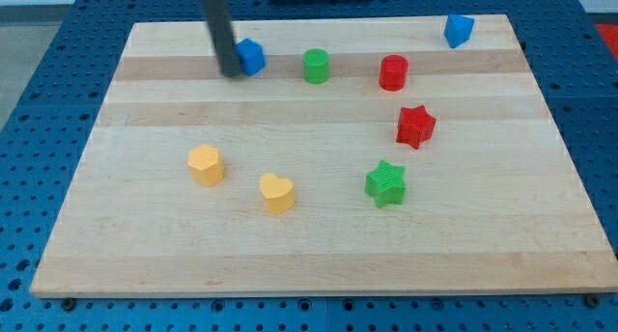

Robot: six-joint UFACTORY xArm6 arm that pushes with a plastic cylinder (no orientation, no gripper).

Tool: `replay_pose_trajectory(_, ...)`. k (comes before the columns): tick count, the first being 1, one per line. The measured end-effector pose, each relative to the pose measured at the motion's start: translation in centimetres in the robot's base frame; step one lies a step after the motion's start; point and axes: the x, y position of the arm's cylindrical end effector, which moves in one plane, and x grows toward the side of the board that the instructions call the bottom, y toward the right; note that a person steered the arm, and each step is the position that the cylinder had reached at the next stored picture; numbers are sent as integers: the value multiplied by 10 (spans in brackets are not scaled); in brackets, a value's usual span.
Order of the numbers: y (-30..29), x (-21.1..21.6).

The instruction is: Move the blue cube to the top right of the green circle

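The blue cube sits near the top of the wooden board, toward the view's left. The dark rod comes down from the view's top, and my tip is touching the cube's left side. There is no claw on this arm, only the rod, so nothing is spread or pinching.

Just to the right of the cube, a little apart, stands the green circle. Next along the same row is a red round block. Far off in the top right corner lies another blue block; its shape is hard to make out.

Below the red round block is a red star. Lower still, near the middle, is a green star. To its left is a yellow heart, and further left a yellow block with several sides.

The board rests on a blue table full of little holes.
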Motion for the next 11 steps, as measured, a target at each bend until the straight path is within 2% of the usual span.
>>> replay_pose_trajectory(1, 39, -10)
replay_pose_trajectory(3, -37, -18)
replay_pose_trajectory(4, -33, -48)
replay_pose_trajectory(6, 123, -60)
replay_pose_trajectory(7, 133, -77)
replay_pose_trajectory(8, 74, -80)
replay_pose_trajectory(9, 39, -59)
replay_pose_trajectory(10, 54, -43)
replay_pose_trajectory(11, 117, -43)
